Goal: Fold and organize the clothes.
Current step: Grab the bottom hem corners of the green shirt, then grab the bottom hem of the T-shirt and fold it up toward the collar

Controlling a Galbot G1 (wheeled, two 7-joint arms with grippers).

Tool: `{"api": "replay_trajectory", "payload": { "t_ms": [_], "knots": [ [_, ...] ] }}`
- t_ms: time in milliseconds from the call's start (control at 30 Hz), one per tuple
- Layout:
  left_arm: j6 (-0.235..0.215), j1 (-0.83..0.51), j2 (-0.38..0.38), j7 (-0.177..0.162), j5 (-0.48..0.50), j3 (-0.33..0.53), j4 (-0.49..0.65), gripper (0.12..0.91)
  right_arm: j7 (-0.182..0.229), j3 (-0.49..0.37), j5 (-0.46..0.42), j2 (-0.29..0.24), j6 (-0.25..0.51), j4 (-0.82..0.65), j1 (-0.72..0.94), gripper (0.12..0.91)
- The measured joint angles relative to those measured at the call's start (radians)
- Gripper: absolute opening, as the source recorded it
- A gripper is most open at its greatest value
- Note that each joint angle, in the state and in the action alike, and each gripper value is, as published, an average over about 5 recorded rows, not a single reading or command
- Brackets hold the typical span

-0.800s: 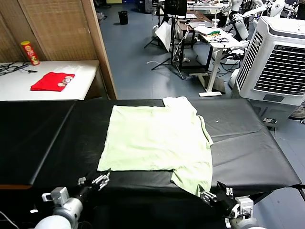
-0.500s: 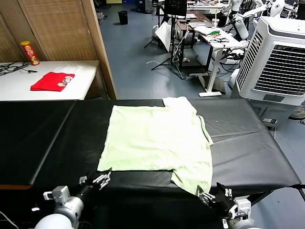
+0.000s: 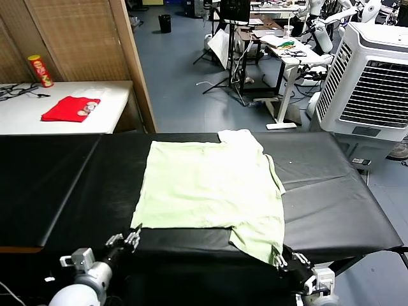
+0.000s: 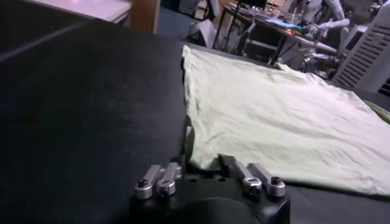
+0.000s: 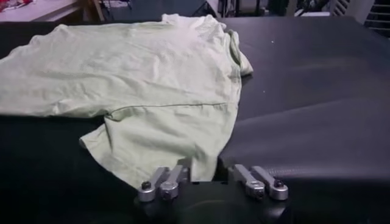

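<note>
The pale green T-shirt (image 3: 210,185) lies spread flat on the black table (image 3: 331,197), with a sleeve flap hanging toward the near right edge. My left gripper (image 3: 134,237) is at the shirt's near left corner and is shut on that corner of cloth (image 4: 190,146). In the left wrist view the left gripper (image 4: 204,161) has the fabric edge pinched between its fingers. My right gripper (image 3: 280,259) is at the near right corner. In the right wrist view the right gripper (image 5: 204,169) is shut on the tip of the T-shirt (image 5: 140,91).
A red folded garment (image 3: 70,108) and a red-and-yellow can (image 3: 39,70) rest on the white side table (image 3: 118,95) at the back left. A white air cooler (image 3: 373,83) stands at the back right. Bare black tabletop flanks the shirt on both sides.
Both grippers have been closing at the shirt's near edge. The left now meets the near left corner and the right meets the hanging near right corner.
</note>
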Motion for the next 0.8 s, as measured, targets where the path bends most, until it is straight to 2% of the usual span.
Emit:
{"api": "replay_trajectory", "payload": {
  "t_ms": [233,400,600,800],
  "knots": [
    [-0.005,0.034,-0.007,-0.007,0.024,-0.006,-0.037,0.127,0.01,0.032,0.005,0.006,0.005,0.073,-0.072,0.122],
    [-0.009,0.108,-0.01,-0.013,0.025,-0.029,-0.104,0.127,-0.004,0.055,0.045,-0.007,0.057,0.084,-0.07,0.122],
    [-0.054,0.167,-0.029,-0.012,0.022,-0.038,-0.172,0.127,-0.044,0.064,0.1,-0.046,0.162,-0.008,0.032,0.122],
    [-0.104,0.092,-0.052,-0.014,0.031,-0.028,-0.162,0.127,-0.06,0.03,0.116,-0.108,0.255,-0.15,0.206,0.122]
  ]
}}
